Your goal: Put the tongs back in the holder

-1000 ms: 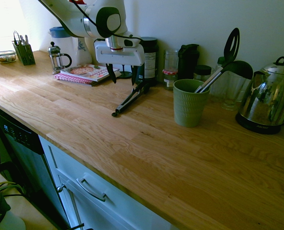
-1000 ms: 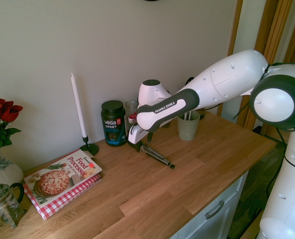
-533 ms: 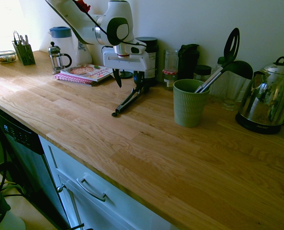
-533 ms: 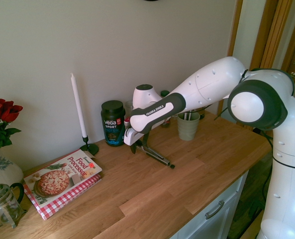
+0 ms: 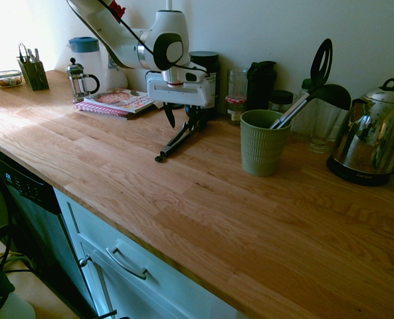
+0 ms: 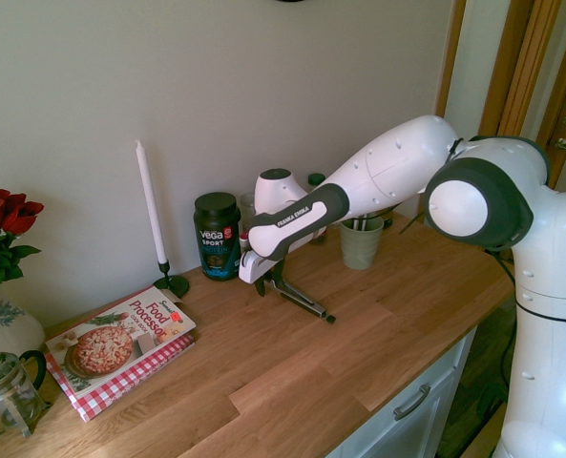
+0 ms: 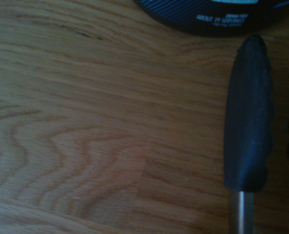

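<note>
The tongs (image 5: 177,141) lie flat on the wooden counter, hinge end toward the front edge and black tips toward the wall. They also show in the second exterior view as the tongs (image 6: 302,301). One black tip (image 7: 249,122) fills the right of the wrist view, just short of a dark tub. My gripper (image 5: 182,122) hangs open over the tip end, with a finger on either side and nothing gripped; the same gripper (image 6: 268,284) points down. The sage-green ribbed holder (image 5: 262,145) stands upright to the right, and a black slotted spatula (image 5: 309,86) leans in it.
A dark Vega tub (image 5: 206,83) stands right behind the gripper, with jars (image 5: 236,93) beside it. A cookbook (image 5: 117,102), a French press (image 5: 80,81) and a cutlery box (image 5: 34,73) sit to the left. The kettle (image 5: 373,139) is far right. A candle (image 6: 151,215) stands by the wall.
The gripper has come down and shifted toward the wall, from above the tongs to low over their tip end. The tongs and the holder have not moved.
</note>
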{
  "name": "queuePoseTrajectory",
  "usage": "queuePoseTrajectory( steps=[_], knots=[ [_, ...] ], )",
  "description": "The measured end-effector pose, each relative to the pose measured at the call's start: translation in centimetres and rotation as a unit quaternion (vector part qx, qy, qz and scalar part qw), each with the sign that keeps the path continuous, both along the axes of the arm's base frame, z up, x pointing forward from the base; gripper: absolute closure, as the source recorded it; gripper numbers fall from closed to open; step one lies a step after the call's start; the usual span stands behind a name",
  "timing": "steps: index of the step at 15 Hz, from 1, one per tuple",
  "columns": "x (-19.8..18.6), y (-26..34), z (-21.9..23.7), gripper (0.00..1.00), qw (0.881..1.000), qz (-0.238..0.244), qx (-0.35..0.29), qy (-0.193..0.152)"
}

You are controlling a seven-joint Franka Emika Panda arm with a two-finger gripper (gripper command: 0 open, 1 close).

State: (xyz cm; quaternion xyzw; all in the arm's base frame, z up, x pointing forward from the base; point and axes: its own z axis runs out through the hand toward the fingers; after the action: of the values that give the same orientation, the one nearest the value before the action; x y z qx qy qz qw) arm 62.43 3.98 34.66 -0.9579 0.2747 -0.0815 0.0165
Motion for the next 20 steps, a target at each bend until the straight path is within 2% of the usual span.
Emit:
queuePoseTrajectory(
  steps=[15,17,19,20],
  knots=[
    [0.2,-2.2,0.3,1.0,1.0,-0.016,-0.005,0.0],
    [0.4,-3.4,3.5,1.0,0.999,-0.036,0.008,-0.007],
    [-0.3,-5.4,9.5,1.0,0.998,-0.055,0.021,-0.003],
    [-0.9,-6.5,13.0,1.0,0.997,-0.064,0.026,-0.017]
  ],
)
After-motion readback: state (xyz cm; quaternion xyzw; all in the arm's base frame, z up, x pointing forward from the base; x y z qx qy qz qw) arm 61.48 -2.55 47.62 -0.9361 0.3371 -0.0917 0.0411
